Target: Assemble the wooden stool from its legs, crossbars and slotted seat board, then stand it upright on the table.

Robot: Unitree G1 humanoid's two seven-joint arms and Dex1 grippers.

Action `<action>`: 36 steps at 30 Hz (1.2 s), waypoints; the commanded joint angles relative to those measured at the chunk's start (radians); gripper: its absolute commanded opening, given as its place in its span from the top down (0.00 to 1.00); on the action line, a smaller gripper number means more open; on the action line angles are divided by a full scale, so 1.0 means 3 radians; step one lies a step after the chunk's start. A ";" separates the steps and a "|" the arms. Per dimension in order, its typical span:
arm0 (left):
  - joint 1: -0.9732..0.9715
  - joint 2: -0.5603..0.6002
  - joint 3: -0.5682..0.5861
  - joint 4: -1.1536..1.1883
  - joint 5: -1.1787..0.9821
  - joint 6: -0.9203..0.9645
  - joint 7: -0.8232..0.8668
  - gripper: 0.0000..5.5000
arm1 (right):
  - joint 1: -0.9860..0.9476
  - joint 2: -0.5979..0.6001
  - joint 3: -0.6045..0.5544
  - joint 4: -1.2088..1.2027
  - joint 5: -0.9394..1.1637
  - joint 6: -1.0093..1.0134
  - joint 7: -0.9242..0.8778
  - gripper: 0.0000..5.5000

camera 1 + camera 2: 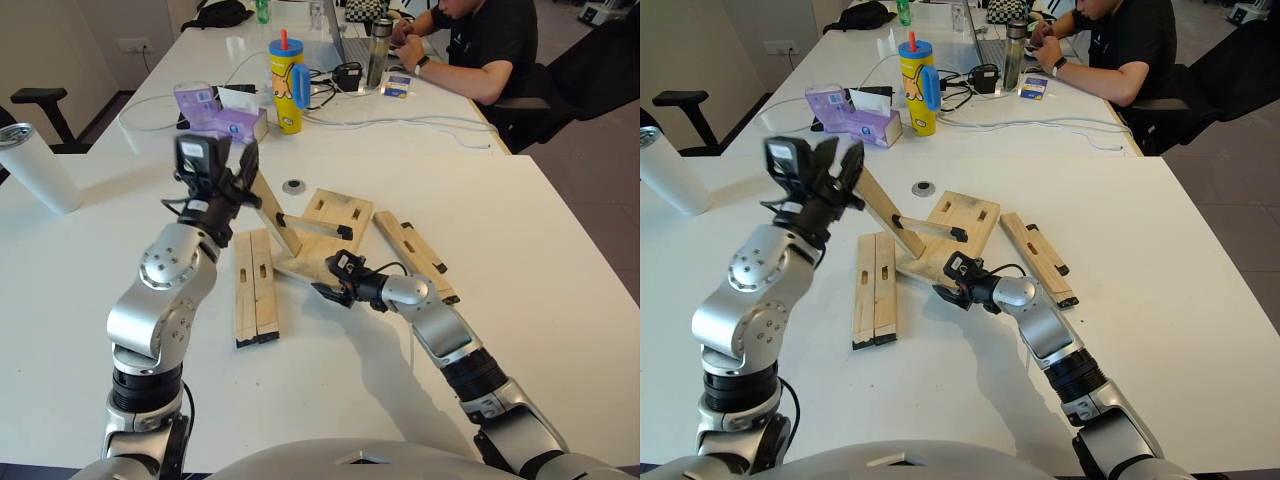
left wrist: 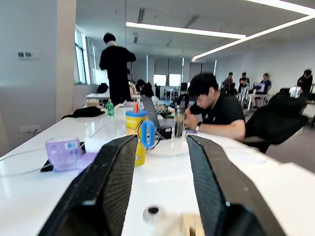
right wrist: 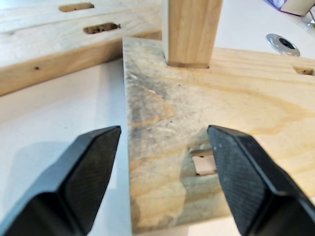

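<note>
The slotted seat board [image 1: 335, 212] lies flat mid-table. One wooden leg [image 1: 278, 220] stands tilted in it, and a crossbar [image 1: 315, 226] with black ends runs from that leg over the board. My left gripper [image 1: 238, 160] is raised by the leg's top end, open, with nothing between its fingers [image 2: 110, 187]. My right gripper [image 1: 330, 286] is low on the table, open, its fingers [image 3: 83, 172] straddling the board's near corner [image 3: 162, 167] beside a slot. Two joined legs [image 1: 256, 285] lie left of the board. Another leg piece [image 1: 415, 250] lies to its right.
A white tumbler [image 1: 35, 165] stands at the far left. A purple box [image 1: 225, 115], a yellow cup [image 1: 285, 85] and cables sit behind the stool parts. A round grommet [image 1: 293, 186] is set in the table. A person sits at the far right corner.
</note>
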 commanded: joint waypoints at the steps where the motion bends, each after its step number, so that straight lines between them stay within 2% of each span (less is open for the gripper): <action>1: -0.0214 -0.0122 0.0484 -0.0118 -0.0458 -0.0037 0.0006 0.66 | 0.0102 -0.0037 0.0033 0.0074 -0.0032 0.0117 0.0020 0.41; 4: -0.0057 -0.0165 0.1153 0.0214 -0.0723 -0.0113 0.0213 0.66 | 0.0109 -0.0015 -0.0009 0.0105 -0.0047 0.0105 -0.0061 0.41; 6: 0.0321 -0.0054 0.1242 0.0521 -0.0627 0.0136 0.0230 0.66 | 0.0104 0.0009 -0.0030 0.0153 -0.0069 0.0097 -0.0134 0.41; 8: 0.0772 0.0072 0.1117 0.0862 -0.0546 0.0379 0.0019 0.66 | 0.0106 0.0031 -0.0050 0.0178 -0.0076 0.0094 -0.0200 0.41; 10: 0.1158 0.0262 0.0846 0.1168 -0.0247 0.0282 -0.0273 0.66 | 0.0121 0.0042 -0.0069 0.0173 -0.0075 0.0098 -0.0248 0.41; 12: 0.1389 0.0317 0.0671 0.1199 -0.0142 0.0272 -0.0475 0.66 | 0.0132 0.0040 -0.0079 0.0175 -0.0074 0.0092 -0.0271 0.41; 14: 0.1488 0.0349 0.0512 0.1043 -0.0154 0.0358 -0.0644 0.61 | 0.0146 0.0033 -0.0090 0.0163 -0.0072 0.0096 -0.0287 0.41; 17: 0.1477 0.0335 0.0379 0.0858 -0.0192 0.0495 -0.0722 0.52 | 0.0146 0.0042 -0.0100 0.0173 -0.0075 0.0094 -0.0320 0.41; 25: 0.1524 0.0385 0.0028 0.0721 -0.0169 0.0910 -0.0852 0.52 | 0.0080 0.0160 -0.0283 0.0325 -0.0098 -0.0279 -0.0682 0.41; 30: 0.1505 0.0454 -0.0194 0.0868 0.0167 0.0804 -0.0820 0.52 | 0.0122 0.0246 -0.0389 0.0049 0.0241 -0.0535 -0.0412 0.41; 36: 0.1447 0.0644 -0.0035 0.1031 0.0397 0.0654 -0.0872 0.52 | 0.0203 0.0217 -0.0495 -0.0220 0.0419 -0.0485 -0.0304 0.41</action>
